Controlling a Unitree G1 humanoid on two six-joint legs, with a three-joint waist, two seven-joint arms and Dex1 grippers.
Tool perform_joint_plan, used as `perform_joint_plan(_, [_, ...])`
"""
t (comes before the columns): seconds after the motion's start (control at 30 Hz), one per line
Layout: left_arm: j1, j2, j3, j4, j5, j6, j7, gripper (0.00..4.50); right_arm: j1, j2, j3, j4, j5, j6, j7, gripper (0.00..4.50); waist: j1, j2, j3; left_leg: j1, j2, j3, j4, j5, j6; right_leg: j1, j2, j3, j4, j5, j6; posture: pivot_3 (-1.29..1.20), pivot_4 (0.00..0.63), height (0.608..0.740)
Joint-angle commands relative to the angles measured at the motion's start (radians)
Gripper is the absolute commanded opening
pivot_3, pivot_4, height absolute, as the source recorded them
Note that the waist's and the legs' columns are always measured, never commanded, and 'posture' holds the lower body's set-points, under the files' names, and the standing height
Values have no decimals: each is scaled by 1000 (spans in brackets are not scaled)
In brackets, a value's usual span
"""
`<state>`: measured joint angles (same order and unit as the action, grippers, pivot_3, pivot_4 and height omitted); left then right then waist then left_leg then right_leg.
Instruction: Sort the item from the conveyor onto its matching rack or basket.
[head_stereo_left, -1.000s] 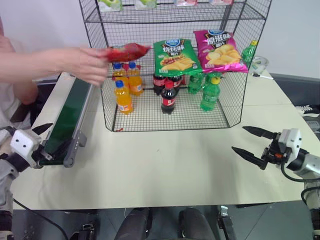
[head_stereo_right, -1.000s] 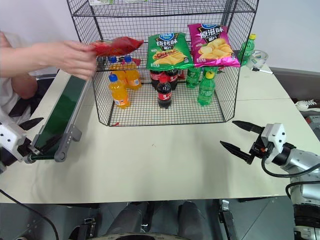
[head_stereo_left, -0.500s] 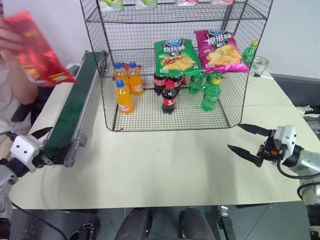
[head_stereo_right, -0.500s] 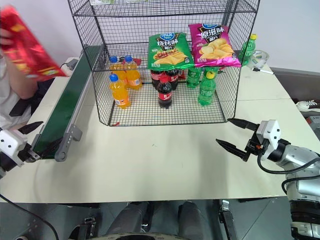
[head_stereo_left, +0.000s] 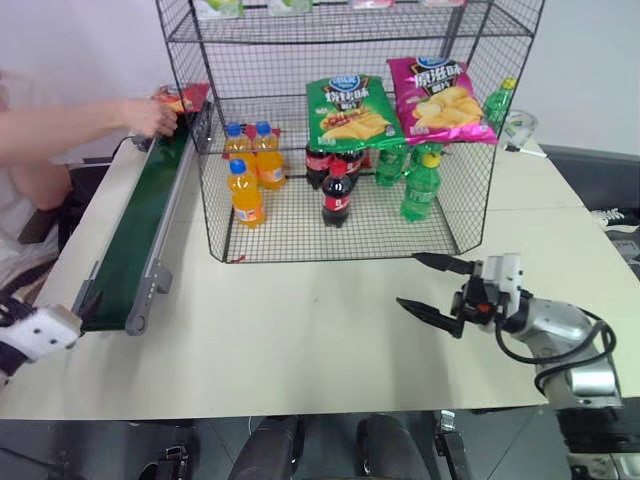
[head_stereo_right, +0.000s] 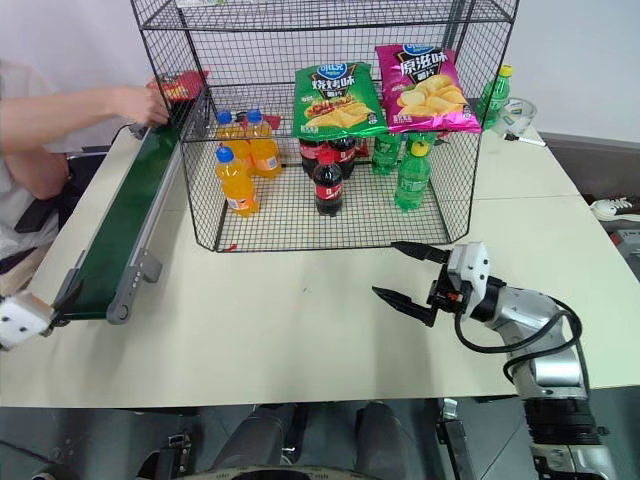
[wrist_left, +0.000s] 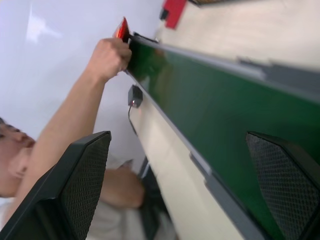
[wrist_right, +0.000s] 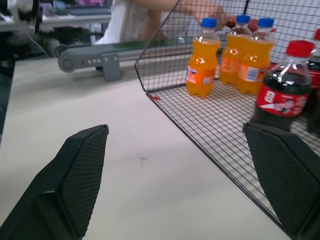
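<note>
The item, a red chip bag (head_stereo_left: 183, 97), rests at the far end of the conveyor (head_stereo_left: 140, 235), with a person's hand (head_stereo_left: 152, 116) on it. The dark green belt runs along the table's left side, beside the black wire rack (head_stereo_left: 478, 190). My left gripper (wrist_left: 177, 137) is open at the belt's near end, level, and looks along the belt toward the bag (wrist_left: 121, 29). My right gripper (head_stereo_left: 408, 281) is open and empty above the table, in front of the rack's right half and pointing left.
The rack's bottom tier holds orange bottles (head_stereo_left: 245, 190), cola bottles (head_stereo_left: 337, 195) and green bottles (head_stereo_left: 420, 185). A green bag (head_stereo_left: 350, 110) and a magenta bag (head_stereo_left: 440, 100) lie on the tier above. The person's arm (head_stereo_left: 70, 125) reaches in over the belt's far end.
The person brought the red bag down from the upper left onto the belt's far end. My right gripper moved left toward the table's middle. My left gripper drew back and rolled.
</note>
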<state>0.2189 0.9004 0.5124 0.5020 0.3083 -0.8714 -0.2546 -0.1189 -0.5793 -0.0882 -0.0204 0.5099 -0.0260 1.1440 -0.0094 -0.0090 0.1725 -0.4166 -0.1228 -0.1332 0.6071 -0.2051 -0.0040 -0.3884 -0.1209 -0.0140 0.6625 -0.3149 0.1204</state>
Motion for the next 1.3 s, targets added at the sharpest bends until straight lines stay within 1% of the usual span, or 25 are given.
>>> perform_joint_plan(0.03, [79, 11, 81, -92, 112, -42, 137, 4484, -21, 9, 8, -25, -12, -12, -2, 4500, 0, 0, 0, 0, 0, 0, 0, 0, 0, 0, 0, 0, 0, 0, 0, 0, 150, 740])
perform_joint_plan(0.17, [181, -25, 118, -136, 178, -19, 244, 4484, -41, 13, 16, -13, -16, -11, 9, 4500, 0, 0, 0, 0, 0, 0, 0, 0, 0, 0, 0, 0, 0, 0, 0, 0, 150, 740])
perform_joint_plan(0.33, [281, -54, 84, -130, 297, -16, 384, 4484, -54, 25, 77, -38, -22, 5, 41, 4500, -1, 0, 0, 0, 0, 0, 0, 0, 0, 0, 1, 0, 0, 0, 0, 0, 150, 740])
perform_joint_plan(0.5, [304, -51, 48, -93, 341, 9, 482, 4484, -97, 42, 127, -10, -55, -16, 53, 4500, 1, -1, 0, 0, 0, 0, 1, 0, 0, 0, 1, 0, 1, 0, 1, 0, 150, 740])
perform_joint_plan(0.8, [353, -55, 3, -124, 403, 54, 600, 4484, -121, 63, 200, 21, -96, -28, 103, 4500, 0, -3, -1, 0, 0, 0, 1, -1, -1, 0, 2, 0, 1, 0, 1, 0, 150, 740])
perform_joint_plan(0.93, [363, -58, -10, -151, 412, 81, 629, 4484, -137, 72, 198, 42, -100, -30, 107, 4500, 0, -3, -1, 0, 0, 0, 1, -1, -2, 0, 2, 0, 1, 0, 1, 0, 150, 740])
perform_joint_plan(1.1, [359, -66, -58, -173, 433, 119, 661, 4484, -149, 72, 188, 42, -86, -14, 110, 4500, 1, -3, -1, 0, 0, 0, 1, -1, -2, 0, 2, 0, 1, 0, 1, 0, 150, 740])
perform_joint_plan(1.3, [342, -48, -99, -168, 441, 149, 689, 4484, -141, 64, 200, 45, -107, -20, 123, 4500, 0, -3, -2, 0, 0, 0, 1, -1, -2, 0, 2, 0, 2, 0, 1, 0, 150, 740])
